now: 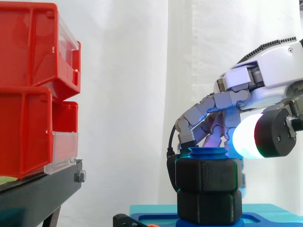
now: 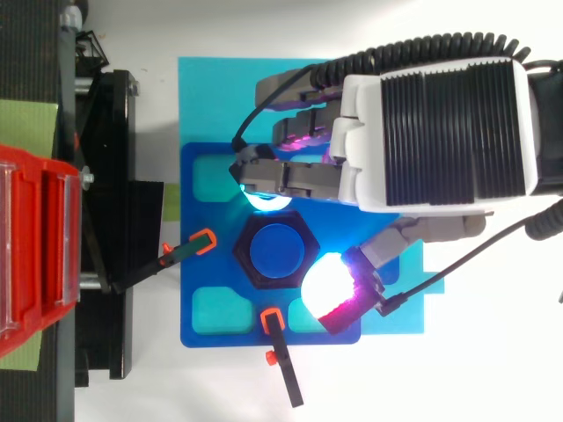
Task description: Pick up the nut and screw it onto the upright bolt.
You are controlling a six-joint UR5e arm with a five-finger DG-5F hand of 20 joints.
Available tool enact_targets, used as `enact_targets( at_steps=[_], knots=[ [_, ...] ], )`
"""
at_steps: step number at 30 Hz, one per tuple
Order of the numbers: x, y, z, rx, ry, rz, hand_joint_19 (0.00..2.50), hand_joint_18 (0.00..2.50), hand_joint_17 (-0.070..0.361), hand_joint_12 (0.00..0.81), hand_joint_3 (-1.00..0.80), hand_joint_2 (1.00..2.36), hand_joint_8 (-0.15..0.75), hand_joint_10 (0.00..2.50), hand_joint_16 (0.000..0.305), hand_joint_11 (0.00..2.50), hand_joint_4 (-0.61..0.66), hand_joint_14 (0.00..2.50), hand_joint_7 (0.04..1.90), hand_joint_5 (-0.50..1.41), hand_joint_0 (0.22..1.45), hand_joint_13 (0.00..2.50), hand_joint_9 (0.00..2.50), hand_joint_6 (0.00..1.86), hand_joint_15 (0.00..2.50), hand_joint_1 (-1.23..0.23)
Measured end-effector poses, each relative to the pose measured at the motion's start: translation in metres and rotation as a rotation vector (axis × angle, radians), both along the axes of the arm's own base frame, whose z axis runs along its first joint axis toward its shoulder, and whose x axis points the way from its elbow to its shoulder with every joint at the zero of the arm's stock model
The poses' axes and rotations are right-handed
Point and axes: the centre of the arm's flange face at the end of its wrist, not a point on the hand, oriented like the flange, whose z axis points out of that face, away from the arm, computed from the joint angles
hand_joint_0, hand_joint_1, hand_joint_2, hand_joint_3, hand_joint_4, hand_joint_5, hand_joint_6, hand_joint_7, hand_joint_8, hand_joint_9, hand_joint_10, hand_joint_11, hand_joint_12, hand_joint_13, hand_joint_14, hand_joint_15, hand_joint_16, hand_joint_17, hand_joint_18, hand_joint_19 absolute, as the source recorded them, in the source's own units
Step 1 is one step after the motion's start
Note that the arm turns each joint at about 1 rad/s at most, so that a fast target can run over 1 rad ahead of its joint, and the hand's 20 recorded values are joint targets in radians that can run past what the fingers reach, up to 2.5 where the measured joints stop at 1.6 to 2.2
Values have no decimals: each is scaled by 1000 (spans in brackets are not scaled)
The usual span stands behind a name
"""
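We see the blue bolt [image 1: 207, 152] standing straight up on the blue plate [image 2: 198, 264], its length running up and down. The black nut [image 1: 206, 175] sits flat around its top, hole facing up. The hand [image 2: 440, 132] curls over it, and its glowing pads [image 2: 327, 286] hover near the nut. Two small clamps [image 2: 204, 240] lie close by. The red bins [image 1: 28, 85] stand well apart.
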Motion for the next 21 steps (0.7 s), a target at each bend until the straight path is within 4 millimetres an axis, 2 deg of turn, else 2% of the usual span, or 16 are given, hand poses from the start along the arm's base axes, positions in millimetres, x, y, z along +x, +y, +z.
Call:
enact_targets(
  at_steps=[5,8,10,17,21],
  knots=[
    [0,-1,1,-1,-3,-1,0,641,5,99,-500,1000,243,0,2,0,83,0,1283,84,540,1000,1616,579,0,-318],
    [1,-2,4,0,-9,-3,0,526,11,126,-500,1000,273,0,5,0,102,0,1404,80,535,922,1541,500,0,-306],
    [2,-4,8,0,-15,-5,0,483,14,141,-500,1000,286,0,6,0,137,0,1314,56,529,884,1500,502,0,-298],
    [3,-14,42,-30,-17,-9,0,405,23,169,-500,1000,290,0,10,0,219,0,1129,15,522,831,1449,505,0,-292],
    [2,-15,49,-47,-17,-4,0,295,34,186,-500,1000,267,0,15,0,273,0,959,-29,514,734,1335,504,0,-280]
  ],
)
